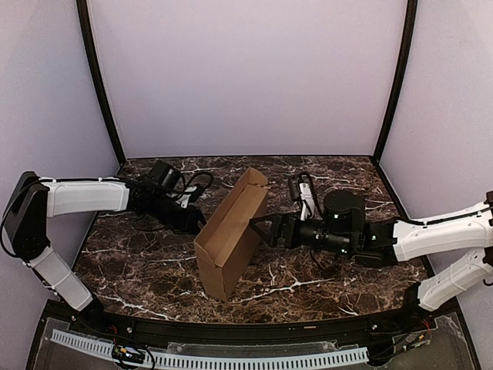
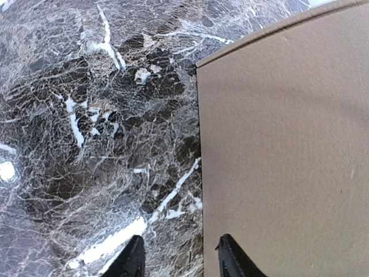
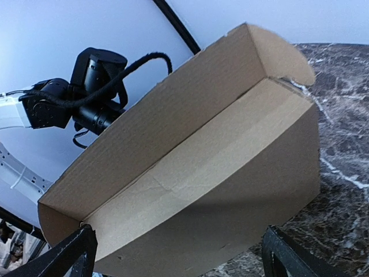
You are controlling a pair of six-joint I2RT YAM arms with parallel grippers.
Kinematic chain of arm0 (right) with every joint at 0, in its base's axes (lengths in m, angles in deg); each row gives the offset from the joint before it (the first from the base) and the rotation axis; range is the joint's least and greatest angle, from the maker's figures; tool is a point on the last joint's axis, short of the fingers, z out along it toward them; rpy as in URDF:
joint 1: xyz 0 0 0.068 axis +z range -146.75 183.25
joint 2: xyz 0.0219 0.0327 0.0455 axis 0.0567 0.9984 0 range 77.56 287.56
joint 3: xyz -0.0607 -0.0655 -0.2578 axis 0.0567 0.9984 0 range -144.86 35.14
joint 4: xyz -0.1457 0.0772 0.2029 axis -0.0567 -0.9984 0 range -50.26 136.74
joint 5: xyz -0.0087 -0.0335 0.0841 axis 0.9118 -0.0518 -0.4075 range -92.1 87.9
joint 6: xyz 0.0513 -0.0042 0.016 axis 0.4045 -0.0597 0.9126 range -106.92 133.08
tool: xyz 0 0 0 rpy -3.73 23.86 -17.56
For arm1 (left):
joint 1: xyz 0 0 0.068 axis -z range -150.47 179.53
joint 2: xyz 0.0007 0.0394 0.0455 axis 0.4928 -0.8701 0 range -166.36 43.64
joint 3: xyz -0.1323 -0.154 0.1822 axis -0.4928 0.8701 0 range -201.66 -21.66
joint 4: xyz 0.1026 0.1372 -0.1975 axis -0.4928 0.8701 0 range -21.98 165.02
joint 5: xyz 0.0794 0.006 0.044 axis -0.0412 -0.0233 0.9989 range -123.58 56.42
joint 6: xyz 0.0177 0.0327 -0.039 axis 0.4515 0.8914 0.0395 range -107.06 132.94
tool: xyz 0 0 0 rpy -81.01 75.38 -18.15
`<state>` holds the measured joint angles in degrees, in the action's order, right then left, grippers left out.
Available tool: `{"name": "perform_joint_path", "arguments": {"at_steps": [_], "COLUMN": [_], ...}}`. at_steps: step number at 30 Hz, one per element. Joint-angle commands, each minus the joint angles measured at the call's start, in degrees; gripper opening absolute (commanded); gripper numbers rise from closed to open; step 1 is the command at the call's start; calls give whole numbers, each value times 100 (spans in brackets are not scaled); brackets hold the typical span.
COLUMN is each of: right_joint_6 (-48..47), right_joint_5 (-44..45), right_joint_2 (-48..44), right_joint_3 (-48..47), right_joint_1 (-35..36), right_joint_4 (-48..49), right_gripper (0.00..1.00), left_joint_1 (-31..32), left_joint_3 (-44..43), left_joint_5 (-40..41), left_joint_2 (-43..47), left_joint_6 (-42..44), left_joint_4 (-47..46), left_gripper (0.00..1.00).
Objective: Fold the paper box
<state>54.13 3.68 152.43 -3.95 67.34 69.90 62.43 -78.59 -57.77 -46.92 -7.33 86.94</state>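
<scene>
**Top view:** Brown cardboard box (image 1: 231,231) sits mid-surface, on a long narrow side, leaning. It runs on a slant, one end toward the near edge and the other toward the far edge. It is mostly folded up, plain brown, unprinted. The dark marble surface (image 1: 331,285) has white veins. The left arm (image 1: 85,196) reaches in from the left edge, and the left hand (image 1: 196,222) is right at the box's left face. The right arm (image 1: 431,235) comes from the right edge. The right hand (image 1: 256,230) is at the box's right face, tips touching or just short of it; cannot tell which.

**Left wrist view:** A flat box (image 2: 288,144) panel fills the right half, seen face-on, with the surface (image 2: 86,144) on the left. Two black fingertips (image 2: 134,262) show at the bottom. They are parted, with marble and the panel's edge showing in the gap. Nothing is pinched, so the left hand (image 2: 180,262) is released.

**Right wrist view:** The box (image 3: 202,190) is seen from above and the side. A long fold line runs along its length, and a rounded flap (image 3: 282,55) sticks up at the far end. The fingertips (image 3: 69,257) sit at the bottom corners, spread wide either side of the box's lower edge. There is a gap to the cardboard on the right side, so the right hand (image 3: 179,259) is released and not gripping. The left arm (image 3: 57,107) with a black cable (image 3: 138,63) is behind the box. The surface (image 3: 346,144) shows at right.
</scene>
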Motion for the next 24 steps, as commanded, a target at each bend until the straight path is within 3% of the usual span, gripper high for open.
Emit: {"name": "perform_joint_path", "arguments": {"at_steps": [1,8,15,17,20,24], "right_joint_6": [-1348,-2538,-2974,-2949,-2826,-2559], "right_joint_5": [894,752,388,31,-495,-1380], "right_joint_2": [-583,-1206,-493,-176,365,1181], "right_joint_3": [-232,-237,-739,-864,-1099,-1437], "right_joint_1": [-118,-1129,-2107,-2385,-2798,-3216], "right_joint_4": [-1210,-1636,-1909,-1909,-1898,-1763], "right_gripper": [99,99,99,98,90,65], "left_joint_1": [23,27,356,525,941,1481], "left_joint_3": [-43,452,1702,2051,2617,3113], "left_joint_5": [197,671,1071,1184,1160,902], "left_joint_2": [497,1776,3133,3484,3885,4266], "left_joint_6": [134,-111,-1110,-1556,-2258,-2974], "left_joint_4": [523,851,934,909,644,170], "left_gripper": [49,75,91,88,82,62]}}
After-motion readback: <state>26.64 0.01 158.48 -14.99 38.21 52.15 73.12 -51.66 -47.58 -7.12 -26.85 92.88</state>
